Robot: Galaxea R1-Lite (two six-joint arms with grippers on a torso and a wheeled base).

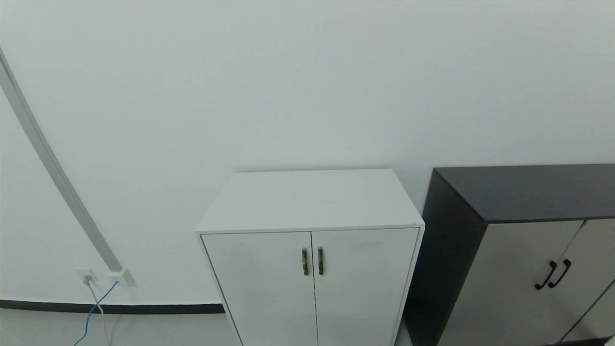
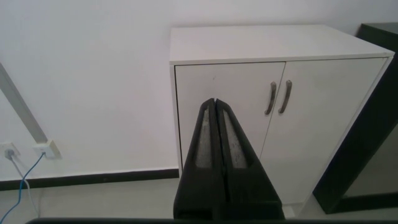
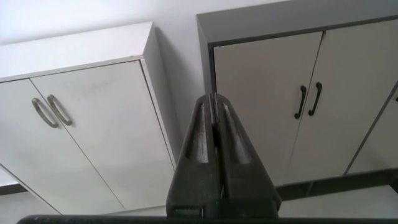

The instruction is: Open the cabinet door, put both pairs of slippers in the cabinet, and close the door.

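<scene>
Though the white cabinet (image 1: pixel 307 202) is cut off at 6 o'clock, its smooth flat doors (image 1: pixel 264 288) sit closed; left hand (image 2: pixel 215 102) and right hand (image 3: pixel 213 98) clenched, empty.

you're facing a plain white wall (image 1: pixel 307 86), evenly lit. on your left a grey cable duct (image 1: pixel 53 168) slants down it to a small junction box (image 1: pixel 124 278), just beside a wall socket (image 1: pixel 85 276). a blue cable (image 1: pixel 106 293) and a white cable (image 1: pixel 105 327) hang toward the pale floor (image 1: pixel 168 331). a black skirting strip (image 1: pixel 144 308) runs along the wall's foot. on your right stands a black cabinet (image 1: pixel 519 192) with light grey doors (image 1: pixel 509 288), both shut, and two black handles (image 1: pixel 553 274).
</scene>
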